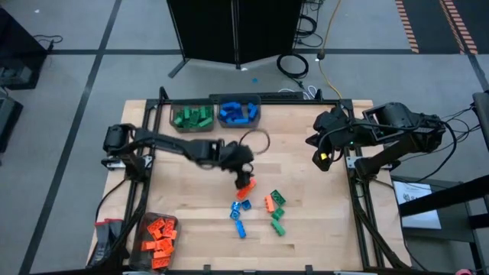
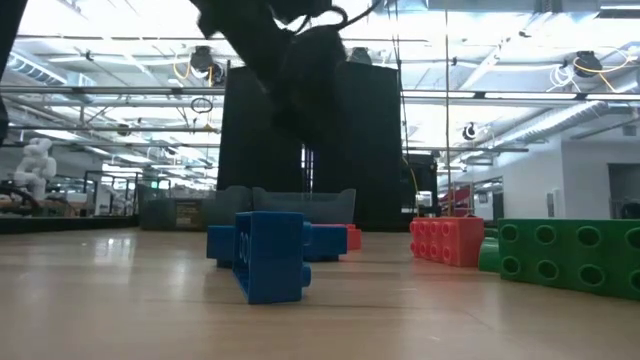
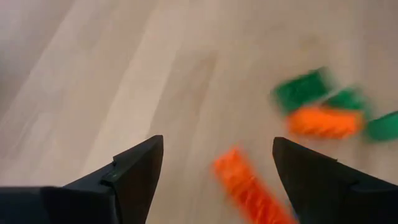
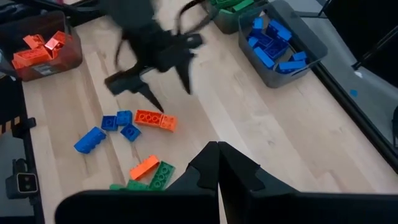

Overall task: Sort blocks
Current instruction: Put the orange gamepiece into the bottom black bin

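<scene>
- Left gripper [image 1: 245, 183] sits mid-frame in the high view, fingers spread wide and holding nothing, right over a small orange studded plastic brick [image 3: 249, 186].
- Remaining loose orange, green and blue bricks [image 1: 260, 212] are scattered lower centre on the wooden table [image 1: 321, 237].
- Right gripper [image 1: 322, 158] is parked upper right, pinched fully closed, empty.

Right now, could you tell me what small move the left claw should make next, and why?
Probably lower the left claw onto the orange block lying between its open fingers and close. The block lies loose on the table, not yet in the orange bin. The right claw waits shut at the table's side.
</scene>
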